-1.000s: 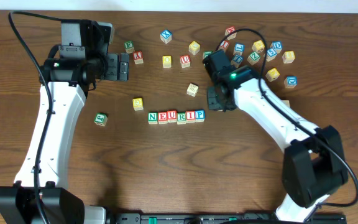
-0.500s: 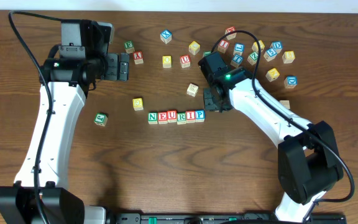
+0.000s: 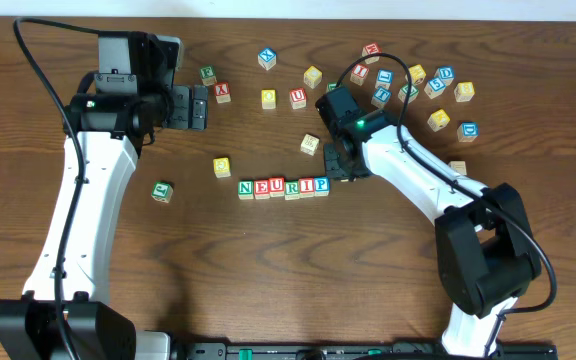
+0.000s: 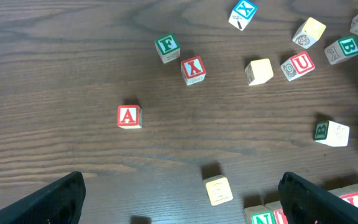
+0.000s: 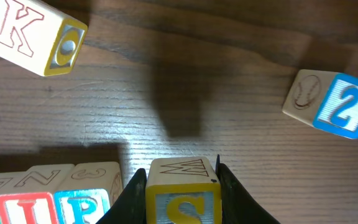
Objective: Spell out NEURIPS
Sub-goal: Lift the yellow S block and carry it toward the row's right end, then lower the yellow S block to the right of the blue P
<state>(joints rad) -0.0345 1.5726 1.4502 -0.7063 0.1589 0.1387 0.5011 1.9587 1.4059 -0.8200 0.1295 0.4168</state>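
Observation:
Six wooden cubes spelling NEURIP (image 3: pixel 283 187) lie in a row mid-table. My right gripper (image 3: pixel 340 165) hovers just off the row's right end, shut on a yellow-faced cube with an S (image 5: pixel 183 198). In the right wrist view the blue P cube (image 5: pixel 82 204) sits close to the left of the held cube, a small gap between them. My left gripper (image 3: pixel 198 107) stands open at the upper left with nothing between its fingers (image 4: pixel 58 200). The green N cube (image 4: pixel 260 216) shows at the bottom edge of the left wrist view.
Loose cubes are scattered along the far side: a red A (image 4: pixel 128 116), a red X (image 4: pixel 193 70), a green F (image 4: pixel 167 47), a red U (image 4: pixel 298 65). A K cube (image 5: pixel 30 34) and a blue 2 cube (image 5: pixel 334 102) lie near my right gripper. A yellow cube (image 3: pixel 222 166) sits left of the row.
My right gripper has moved left with the S cube, closer to the P end of the row. The left arm has not moved.

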